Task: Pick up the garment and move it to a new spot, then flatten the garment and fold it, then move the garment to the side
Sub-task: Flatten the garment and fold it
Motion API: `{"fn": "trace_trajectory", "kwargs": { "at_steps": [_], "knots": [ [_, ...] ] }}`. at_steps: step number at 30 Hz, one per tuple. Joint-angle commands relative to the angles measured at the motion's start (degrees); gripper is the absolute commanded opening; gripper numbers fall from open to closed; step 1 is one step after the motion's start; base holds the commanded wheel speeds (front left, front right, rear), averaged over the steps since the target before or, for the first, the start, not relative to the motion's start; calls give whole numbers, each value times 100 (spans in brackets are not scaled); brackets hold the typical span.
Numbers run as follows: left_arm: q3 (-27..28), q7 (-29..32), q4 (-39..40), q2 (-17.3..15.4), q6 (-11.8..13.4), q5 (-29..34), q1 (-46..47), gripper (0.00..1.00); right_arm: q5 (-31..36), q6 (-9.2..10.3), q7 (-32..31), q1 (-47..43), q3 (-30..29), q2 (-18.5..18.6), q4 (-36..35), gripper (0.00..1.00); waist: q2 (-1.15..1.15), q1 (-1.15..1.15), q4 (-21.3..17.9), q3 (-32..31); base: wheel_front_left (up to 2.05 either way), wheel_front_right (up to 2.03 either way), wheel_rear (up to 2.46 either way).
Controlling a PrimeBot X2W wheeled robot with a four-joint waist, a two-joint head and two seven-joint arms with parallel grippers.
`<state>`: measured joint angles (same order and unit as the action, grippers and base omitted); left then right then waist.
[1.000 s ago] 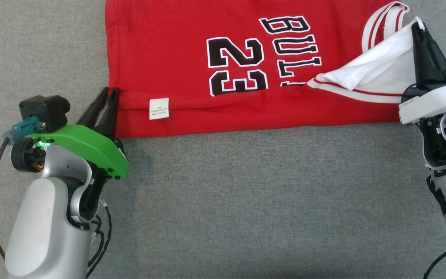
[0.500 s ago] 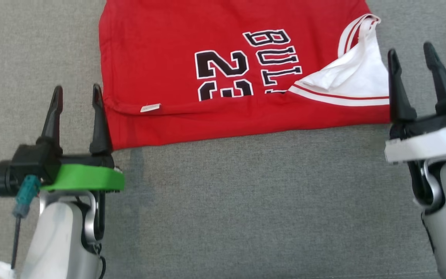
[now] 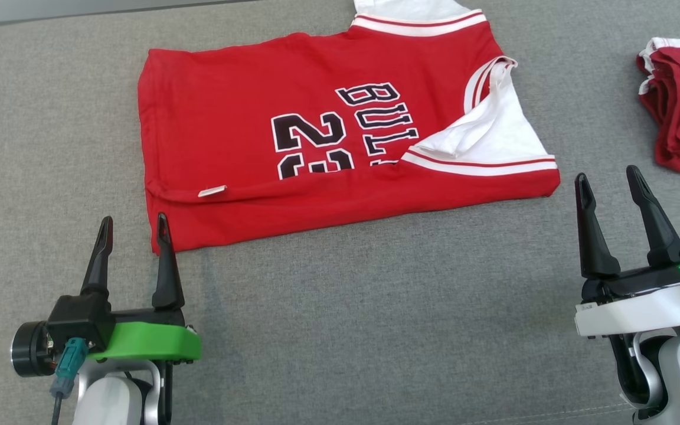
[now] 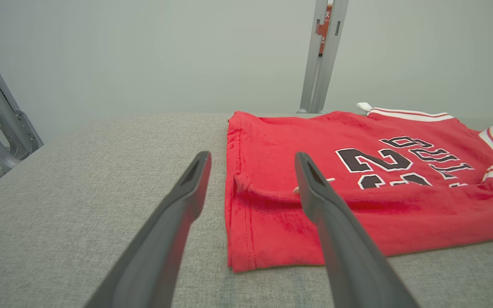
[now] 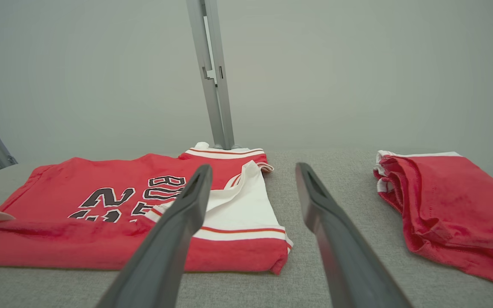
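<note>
Lying flat on the grey surface [image 3: 375, 330], the red garment [image 3: 245, 118] has its near edge folded over (one white sleeve is turned inward). The left gripper [image 3: 133, 220] stands wide open and empty just beside its near left corner. The right gripper [image 3: 604, 171], also spread and empty, is near the right corner.

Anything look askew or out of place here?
Yes. The red jersey's near edge is folded over half the number, its white sleeve lies rumpled beside the lettering, and a white label pokes out at the fold.
</note>
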<state>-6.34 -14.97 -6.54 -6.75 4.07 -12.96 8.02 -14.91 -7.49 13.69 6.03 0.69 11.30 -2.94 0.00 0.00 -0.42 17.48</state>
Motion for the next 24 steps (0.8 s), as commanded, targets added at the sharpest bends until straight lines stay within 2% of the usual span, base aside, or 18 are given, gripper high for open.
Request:
{"fn": "trace_trajectory", "kwargs": {
  "at_steps": [1, 9, 13, 20, 24],
  "knots": [
    [19, -26, 13, -4, -1, 54, -70, 100, 19, 0, -33, -66, -15, -14, -41, 100, 0, 0, -37, -49, 0, 0, 0],
    [-34, -22, -132, -10, -159, 40, 122, 100, -31, 0, -151, -75, -97, 17, -68, 100, 0, 0, 1, 21, 0, 0, 0],
    [-115, 261, -471, 19, -307, -148, 333, 100, -85, 0, -244, 48, -167, 78, 181, 100, 0, 0, 42, 215, 0, 0, 0],
    [-97, 680, -1283, 66, -569, -541, 927, 100, -219, 0, -202, 600, -176, 260, 1201, 100, 0, 0, 165, 623, 0, 0, 0],
    [-112, 862, -1601, 27, -605, -617, 1188, 100, -372, 0, -159, 1114, 49, 314, 1880, 100, 0, 0, 203, 733, 0, 0, 0]
  ]
}}
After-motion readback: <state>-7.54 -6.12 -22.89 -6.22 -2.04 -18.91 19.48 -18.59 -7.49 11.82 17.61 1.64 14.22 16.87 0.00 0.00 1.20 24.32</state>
